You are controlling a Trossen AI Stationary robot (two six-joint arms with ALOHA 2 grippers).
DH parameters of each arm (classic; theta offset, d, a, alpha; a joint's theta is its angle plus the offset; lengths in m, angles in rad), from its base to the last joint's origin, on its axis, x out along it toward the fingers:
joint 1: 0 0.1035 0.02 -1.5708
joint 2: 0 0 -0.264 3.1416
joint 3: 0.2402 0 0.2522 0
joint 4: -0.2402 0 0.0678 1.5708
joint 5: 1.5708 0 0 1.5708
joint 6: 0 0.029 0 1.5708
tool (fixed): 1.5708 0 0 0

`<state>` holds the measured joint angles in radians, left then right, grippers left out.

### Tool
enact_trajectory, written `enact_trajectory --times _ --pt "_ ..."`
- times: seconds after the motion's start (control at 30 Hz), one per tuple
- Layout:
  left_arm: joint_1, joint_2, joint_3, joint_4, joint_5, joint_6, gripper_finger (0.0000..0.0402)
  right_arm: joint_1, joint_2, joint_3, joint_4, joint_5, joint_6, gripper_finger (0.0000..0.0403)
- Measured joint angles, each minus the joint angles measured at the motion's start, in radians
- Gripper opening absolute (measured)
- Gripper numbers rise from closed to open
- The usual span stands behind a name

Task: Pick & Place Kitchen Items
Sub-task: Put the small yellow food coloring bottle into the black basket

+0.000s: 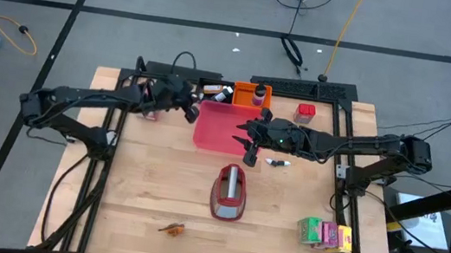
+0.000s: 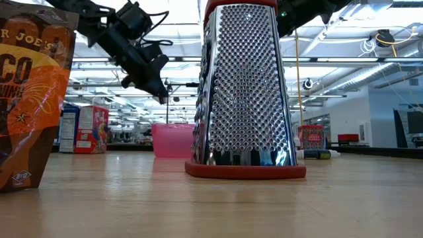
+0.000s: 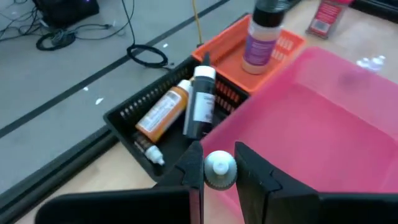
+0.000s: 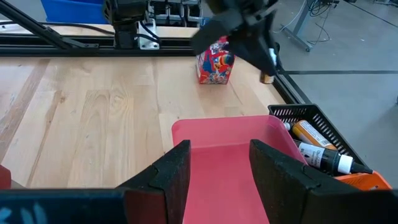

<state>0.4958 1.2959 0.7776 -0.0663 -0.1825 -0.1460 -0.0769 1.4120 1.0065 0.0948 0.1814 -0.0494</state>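
Holding a bottle at the tray's edge

I'm gripping a tiny white bottle [image 3: 219, 169] in the left gripper [image 3: 219, 173] at the pink tray [image 1: 217, 134]'s back-left corner; my right gripper [image 4: 219, 163] is hovering over the tray's other side, fingers spread and holding nothing

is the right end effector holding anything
No, the right end effector is open and empty, with only the pink tray showing between its fingers.
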Motion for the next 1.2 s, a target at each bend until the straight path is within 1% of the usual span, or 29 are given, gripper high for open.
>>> enact_trajectory --times 0.17,0.33,0.7,0.8,0.9,1.1,1.2 --pt "0.071 0.063 0.000 0.095 0.031 0.021 0.0045 0.000 0.000 0.000 0.002 0.000 0.000 0.0155" --pt "0.136 0.132 0.000 0.207 0.089 0.021 0.0045 0.000 0.000 0.000 0.003 0.000 0.000 0.0155" --pt "0.225 0.272 0.000 0.376 0.152 0.013 0.0045 0.000 0.000 0.000 0.006 0.000 0.003 0.0155" --pt "0.237 0.311 0.012 0.375 0.153 0.010 0.0045 0.000 0.000 0.000 0.006 0.000 0.003 0.0155" --pt "0.240 0.351 0.053 0.364 0.155 0.016 0.0045 0.000 0.000 0.000 0.006 0.000 0.003 0.0155" --pt "0.240 0.435 0.171 0.243 0.153 0.057 0.0045 0.000 0.000 0.000 0.005 0.000 0.003 0.0155" --pt "0.246 0.466 0.204 0.193 0.147 0.063 0.0045 0.000 0.000 0.000 -0.001 0.000 0.003 0.0155"
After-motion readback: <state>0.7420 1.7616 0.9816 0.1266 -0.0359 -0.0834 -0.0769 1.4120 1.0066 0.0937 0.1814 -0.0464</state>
